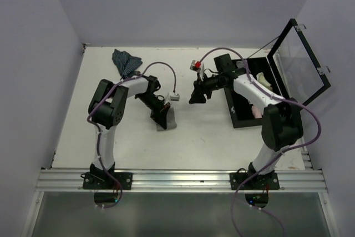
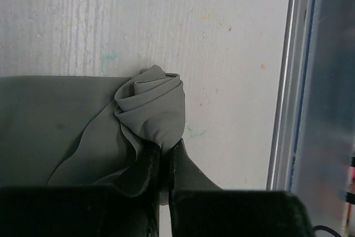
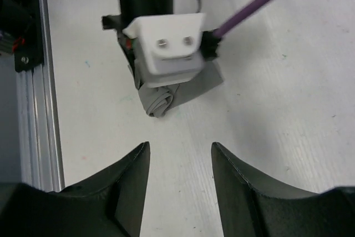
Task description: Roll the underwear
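Observation:
The grey underwear lies on the white table in front of the left arm, and one end of it is wound into a roll. My left gripper is shut on the fabric just behind that roll, and it hides most of the cloth from above. My right gripper is open and empty. It hovers a short way from the roll and points at it, and it sits near the table's middle in the top view.
A black box with a raised clear lid stands at the right and holds pale items. A blue patterned cloth lies at the back left. An aluminium rail runs along the near edge.

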You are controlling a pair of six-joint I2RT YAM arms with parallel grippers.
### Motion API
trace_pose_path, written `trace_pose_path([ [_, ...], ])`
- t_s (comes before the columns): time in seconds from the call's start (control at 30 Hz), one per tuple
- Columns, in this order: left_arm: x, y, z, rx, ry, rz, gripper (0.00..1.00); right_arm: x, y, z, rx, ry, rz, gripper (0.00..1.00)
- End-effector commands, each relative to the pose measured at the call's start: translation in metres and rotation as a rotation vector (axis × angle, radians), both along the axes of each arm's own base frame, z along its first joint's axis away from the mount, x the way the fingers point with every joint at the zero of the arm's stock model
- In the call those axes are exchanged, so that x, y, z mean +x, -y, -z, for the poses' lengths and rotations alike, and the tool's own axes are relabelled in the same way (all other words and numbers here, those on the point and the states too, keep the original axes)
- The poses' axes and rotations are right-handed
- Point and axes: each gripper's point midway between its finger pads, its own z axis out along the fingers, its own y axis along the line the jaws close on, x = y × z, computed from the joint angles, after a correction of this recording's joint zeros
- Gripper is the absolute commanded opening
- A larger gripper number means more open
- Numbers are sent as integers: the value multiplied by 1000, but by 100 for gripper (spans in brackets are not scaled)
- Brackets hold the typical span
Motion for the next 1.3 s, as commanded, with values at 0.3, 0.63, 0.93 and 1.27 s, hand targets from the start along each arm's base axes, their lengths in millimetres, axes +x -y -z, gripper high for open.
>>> trace_pose_path([
  [0.3,2,-33,63,196,-167,40,6,-65,-80,52,-113,523,-351,56],
  [0.63,4,-37,70,197,-170,23,9,-72,-108,99,-132,649,-464,54],
  [0.93,16,-31,58,152,-121,-26,20,-102,-100,134,-213,452,-655,5],
  [1.27,56,-56,-25,-19,1,-240,34,-112,-109,123,-139,43,-579,0],
])
